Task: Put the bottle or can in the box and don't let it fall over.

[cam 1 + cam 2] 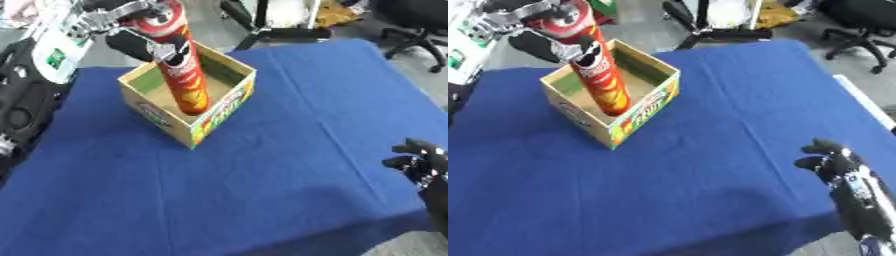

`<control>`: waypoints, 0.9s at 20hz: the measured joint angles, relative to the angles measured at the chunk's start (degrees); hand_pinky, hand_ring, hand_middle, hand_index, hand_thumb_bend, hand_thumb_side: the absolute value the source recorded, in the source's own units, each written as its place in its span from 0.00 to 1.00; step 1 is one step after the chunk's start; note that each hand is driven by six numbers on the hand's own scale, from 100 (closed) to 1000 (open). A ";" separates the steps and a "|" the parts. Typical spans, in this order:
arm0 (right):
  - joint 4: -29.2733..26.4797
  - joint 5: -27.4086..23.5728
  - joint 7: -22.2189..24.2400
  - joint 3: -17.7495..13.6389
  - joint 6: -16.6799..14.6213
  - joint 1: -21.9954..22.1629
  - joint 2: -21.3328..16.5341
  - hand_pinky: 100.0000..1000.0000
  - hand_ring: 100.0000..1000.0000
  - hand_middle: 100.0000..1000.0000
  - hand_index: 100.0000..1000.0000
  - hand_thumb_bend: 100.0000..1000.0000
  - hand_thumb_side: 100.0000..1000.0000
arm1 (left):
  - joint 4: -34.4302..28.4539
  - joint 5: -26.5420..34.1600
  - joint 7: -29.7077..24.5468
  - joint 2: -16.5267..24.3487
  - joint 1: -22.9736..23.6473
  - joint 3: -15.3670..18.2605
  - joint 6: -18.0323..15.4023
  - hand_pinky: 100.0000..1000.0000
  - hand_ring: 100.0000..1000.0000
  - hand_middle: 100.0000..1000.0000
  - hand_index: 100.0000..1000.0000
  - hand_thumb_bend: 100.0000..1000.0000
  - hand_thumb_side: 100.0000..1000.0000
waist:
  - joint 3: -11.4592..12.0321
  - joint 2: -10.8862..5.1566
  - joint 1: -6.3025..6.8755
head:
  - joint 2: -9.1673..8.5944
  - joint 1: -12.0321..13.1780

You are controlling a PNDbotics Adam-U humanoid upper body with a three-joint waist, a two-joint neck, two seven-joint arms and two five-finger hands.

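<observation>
Left hand (144,37) comes in from the upper left, fingers and thumb wrapped round the upper part of the red can (182,70), just below its lid. The can is a tall tube, its lower end down inside the open cardboard box (210,120), near the front wall. It tilts a little, top leaning toward the far left. Can't tell if the base is on the box floor: the front wall hides the bottom.

The box sits on the left half of the blue table (289,165), turned corner-on to the camera, top flaps open or missing, printing on the outer walls partly readable: "FRUIT".

Right hand (833,162) is idle at the lower right edge of the table, well away from the box, fingers spread, holding nothing.

Status, as I read it: the can is inside the box walls, so the carry looks done. Left to do: set it flat and upright, let go, pull the hand clear without knocking it. A tall, narrow can in a wide box gets no support from the walls, so the release is the risky part.

Hidden: can base, the patch of box floor under it, most of the left arm behind clutter at the upper left.
</observation>
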 measured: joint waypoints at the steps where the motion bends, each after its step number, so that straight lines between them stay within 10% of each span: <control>1: 0.00 0.00 -0.03 -0.02 -0.03 0.03 0.00 0.76 0.63 0.68 0.80 0.00 0.65 | -0.25 0.17 0.21 0.30 0.00 0.00 -0.18 0.98 1.00 1.00 1.00 0.00 0.59 | 0.16 0.00 -0.02 | 0.02 -0.09; 11: 0.20 0.07 -0.20 -0.21 -0.21 0.54 0.00 0.76 0.63 0.68 0.80 0.00 0.65 | -2.90 3.67 -0.06 2.63 1.28 -0.06 -0.53 0.92 1.00 0.96 1.00 0.00 0.57 | 1.48 -0.04 -0.23 | 0.05 -0.69; 18: 0.33 0.49 -0.86 -1.25 -0.54 0.59 -0.02 0.76 0.63 0.68 0.80 0.00 0.66 | -19.03 28.26 -0.51 11.63 15.35 3.30 5.58 0.77 0.98 0.90 1.00 0.00 0.59 | 3.64 -0.14 0.13 | -0.02 -2.01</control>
